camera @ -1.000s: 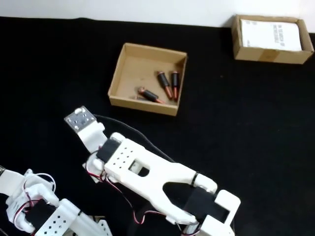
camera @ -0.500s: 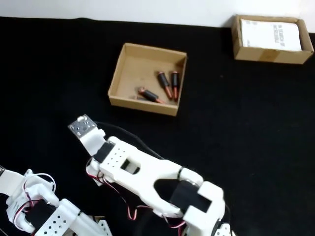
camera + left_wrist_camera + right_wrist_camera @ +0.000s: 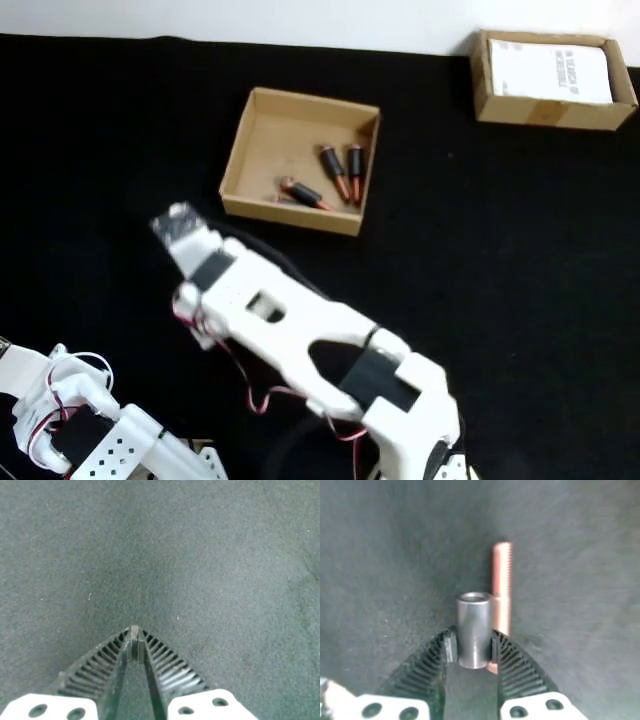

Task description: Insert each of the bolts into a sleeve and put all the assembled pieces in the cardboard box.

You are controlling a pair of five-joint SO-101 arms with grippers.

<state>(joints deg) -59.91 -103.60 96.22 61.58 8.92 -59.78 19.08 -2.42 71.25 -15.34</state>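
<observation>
In the right wrist view my right gripper [image 3: 472, 641] is shut on a dark cylindrical sleeve [image 3: 473, 625], held with its open end pointing away from the wrist. A copper bolt [image 3: 501, 580] lies on the black mat right beside the sleeve, threaded end pointing away. The high view places this gripper [image 3: 178, 228] in front of the cardboard box [image 3: 243, 150], off its near left corner. Three assembled bolt-and-sleeve pieces [image 3: 340, 172] lie inside the box. My left gripper [image 3: 134, 636] is shut on nothing, just above bare mat.
A second cardboard box [image 3: 552, 108] holding a white booklet sits at the far right corner. The left arm's white body [image 3: 75, 425] is folded at the near left edge. The right arm's links [image 3: 320, 345] stretch across the near middle.
The right arm's gripper end shifted slightly right and toward the box, turning at the wrist, while its elbow swung left. The left arm stayed still.
</observation>
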